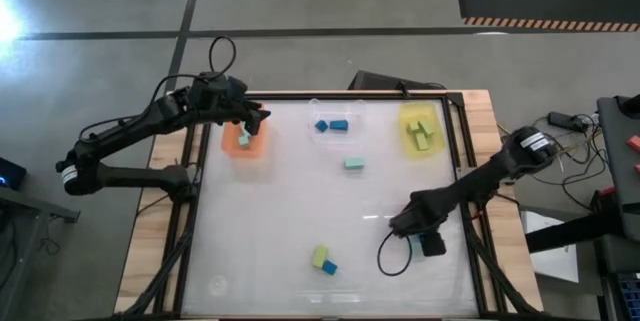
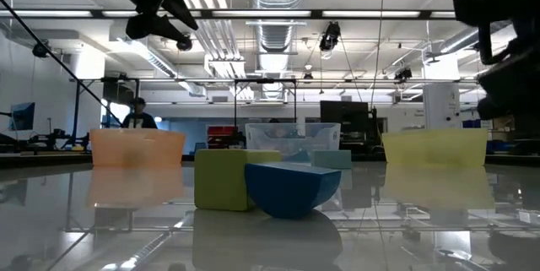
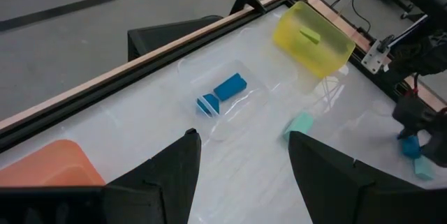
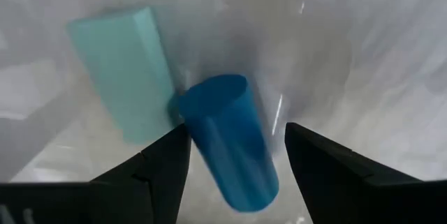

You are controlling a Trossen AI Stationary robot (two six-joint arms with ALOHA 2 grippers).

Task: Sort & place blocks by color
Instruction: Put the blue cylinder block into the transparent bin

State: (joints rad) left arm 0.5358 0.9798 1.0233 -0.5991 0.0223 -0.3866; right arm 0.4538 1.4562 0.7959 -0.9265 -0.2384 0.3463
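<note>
We see the left gripper (image 1: 262, 115) hanging over the orange tray (image 1: 243, 142), its dark fingers (image 3: 171, 175) spread with nothing between them. Two pale teal blocks (image 1: 244, 138) lie in that tray.

We take the clear tray (image 1: 337, 119) as our landmark. It sits between the orange tray and the yellow tray (image 1: 424, 129) along the table's far edge, and two darker blue blocks (image 1: 339, 125) rest inside it. The yellow tray holds yellow-green blocks (image 1: 422, 133). Just in front of the clear tray, toward the yellow tray's side, a lone teal block (image 1: 353, 164) lies on the white table (image 1: 270, 221). Well in front of the clear tray, near the table's near edge, a yellow-green block (image 1: 319, 256) touches a blue block (image 1: 329, 267).

We find the right gripper (image 1: 392, 229) low over the table, well in front of the yellow tray. Its jaws stand apart around a blue cylinder block (image 4: 230, 139), and we cannot tell whether they touch it. A teal bar block (image 4: 129, 70) lies against that cylinder.
</note>
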